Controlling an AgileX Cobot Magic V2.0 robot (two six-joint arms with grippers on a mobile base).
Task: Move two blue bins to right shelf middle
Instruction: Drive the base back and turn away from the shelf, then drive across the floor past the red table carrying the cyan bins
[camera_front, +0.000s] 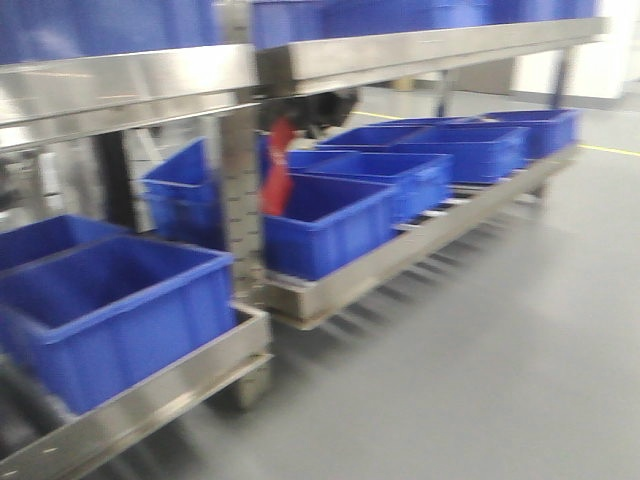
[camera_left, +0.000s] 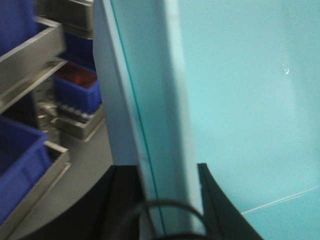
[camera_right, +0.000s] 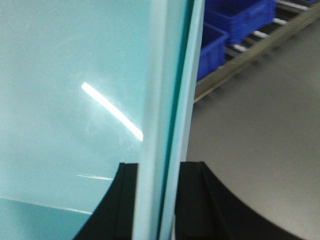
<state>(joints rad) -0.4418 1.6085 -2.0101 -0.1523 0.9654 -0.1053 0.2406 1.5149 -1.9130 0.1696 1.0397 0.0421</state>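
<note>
Pale cyan bin wall (camera_left: 240, 100) fills the left wrist view. Its thick rim (camera_left: 160, 125) runs down between my black fingers (camera_left: 120, 200), and the left gripper (camera_left: 164, 167) is shut on it. In the right wrist view the same pale plastic (camera_right: 65, 75) fills the left side. There the rim (camera_right: 162, 100) shows two pale edges with a teal seam between them, like two nested blue bins. My right gripper (camera_right: 159, 164) is shut on that double edge. The front view shows neither the grippers nor the pale bins.
Steel shelf units stand ahead, with a shelf board (camera_front: 430, 45) above and a low roller level (camera_front: 470, 205). Several dark blue bins (camera_front: 330, 225) sit on the low level, one nearest at the left (camera_front: 120, 300). A red item (camera_front: 277, 175) hangs by the upright post (camera_front: 240, 190). Grey floor (camera_front: 500, 350) lies to the right.
</note>
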